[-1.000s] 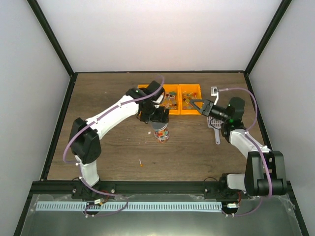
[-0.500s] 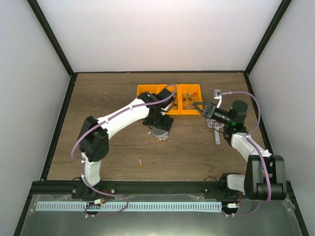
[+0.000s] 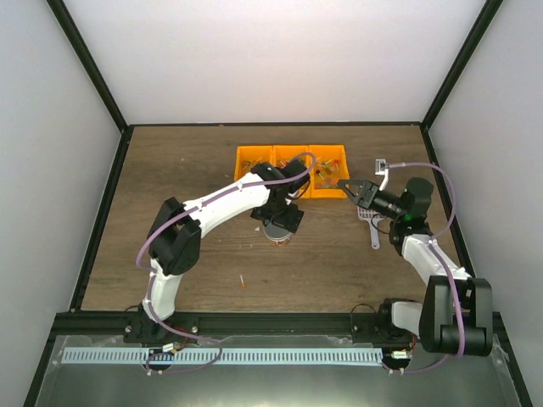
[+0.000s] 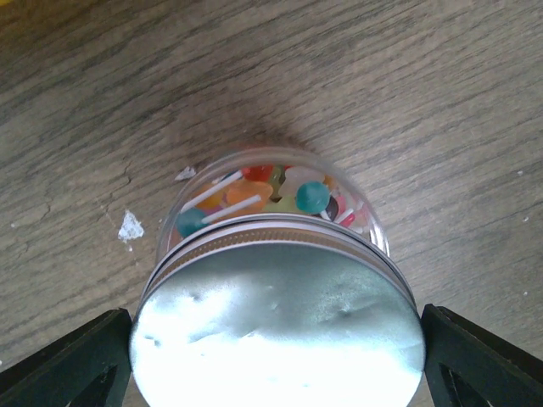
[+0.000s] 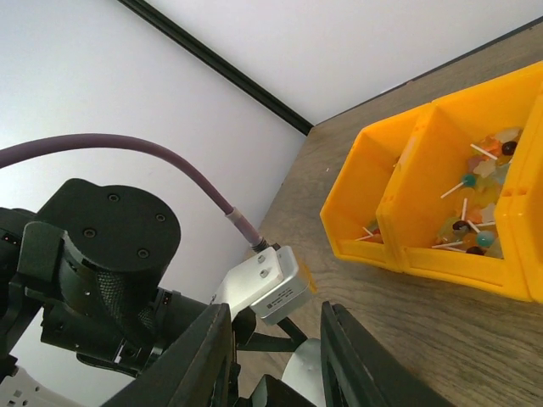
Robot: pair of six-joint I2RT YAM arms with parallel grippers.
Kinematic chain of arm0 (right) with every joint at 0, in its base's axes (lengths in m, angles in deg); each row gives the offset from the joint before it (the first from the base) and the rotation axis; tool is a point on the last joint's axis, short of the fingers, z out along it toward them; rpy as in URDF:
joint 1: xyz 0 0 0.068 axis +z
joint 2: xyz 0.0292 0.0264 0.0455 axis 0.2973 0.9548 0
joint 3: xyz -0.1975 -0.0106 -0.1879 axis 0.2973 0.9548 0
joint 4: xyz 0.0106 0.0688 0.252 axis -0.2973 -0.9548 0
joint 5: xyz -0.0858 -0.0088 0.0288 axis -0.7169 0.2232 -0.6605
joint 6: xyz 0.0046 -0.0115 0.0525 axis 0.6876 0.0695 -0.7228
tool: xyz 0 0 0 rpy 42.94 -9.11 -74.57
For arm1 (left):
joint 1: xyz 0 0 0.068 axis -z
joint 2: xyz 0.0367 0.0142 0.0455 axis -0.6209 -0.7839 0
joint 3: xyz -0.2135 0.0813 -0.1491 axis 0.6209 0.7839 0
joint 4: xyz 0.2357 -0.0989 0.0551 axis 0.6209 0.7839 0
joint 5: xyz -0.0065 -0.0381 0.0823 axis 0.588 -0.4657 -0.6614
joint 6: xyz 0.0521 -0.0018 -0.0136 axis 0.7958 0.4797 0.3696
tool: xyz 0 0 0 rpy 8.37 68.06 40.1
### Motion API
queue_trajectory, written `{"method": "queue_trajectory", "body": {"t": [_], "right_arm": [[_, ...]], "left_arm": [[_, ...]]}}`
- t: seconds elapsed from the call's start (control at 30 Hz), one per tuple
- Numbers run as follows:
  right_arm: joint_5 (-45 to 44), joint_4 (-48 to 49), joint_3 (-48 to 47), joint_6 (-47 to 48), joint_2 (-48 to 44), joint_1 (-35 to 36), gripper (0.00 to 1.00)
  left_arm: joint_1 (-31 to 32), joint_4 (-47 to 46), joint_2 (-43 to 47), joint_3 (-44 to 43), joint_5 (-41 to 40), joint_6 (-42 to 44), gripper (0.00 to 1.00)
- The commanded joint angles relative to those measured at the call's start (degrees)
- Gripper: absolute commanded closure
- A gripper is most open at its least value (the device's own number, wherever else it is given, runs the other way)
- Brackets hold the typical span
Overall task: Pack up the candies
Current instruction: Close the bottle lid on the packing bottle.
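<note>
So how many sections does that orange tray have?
3, side by side in the tray: left section, middle section, right section. The left arm hides part of the middle section.

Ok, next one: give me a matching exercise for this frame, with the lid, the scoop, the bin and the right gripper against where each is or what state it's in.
Things:
1. lid
2. scoop
3. bin
4. right gripper

Places or states:
A. open, holding nothing
B. lying on the table, right of the bin
C. on the jar, gripped by the left gripper
D. holding loose candies in its compartments

Pairs: 1-C, 2-B, 3-D, 4-A
</note>
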Motion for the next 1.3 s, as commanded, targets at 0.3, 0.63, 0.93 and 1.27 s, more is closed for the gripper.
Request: {"method": "queue_trajectory", "body": {"t": [0.3,0.63,0.93,1.27], "right_arm": [[3.1,-6.6,1.4,5.1,-3.6,-5.0,0.69],[3.7,-7.2,2.0,5.8,-3.6,-5.2,0.68],[3.9,-9.2,1.2,7.2,-3.6,-5.3,0.68],[3.6,-10.9,1.6,8.1,-4.7,-5.3,0.68]], "left_arm": [[1.3,3.3,-6.0,-7.7,-2.2,2.2,0.11],[1.3,4.5,-7.0,-8.5,-5.4,2.5,0.11],[1.3,4.2,-8.0,-8.6,-4.9,2.9,0.11],[1.1,4.3,-8.5,-8.4,-6.1,3.2,0.1]]}}
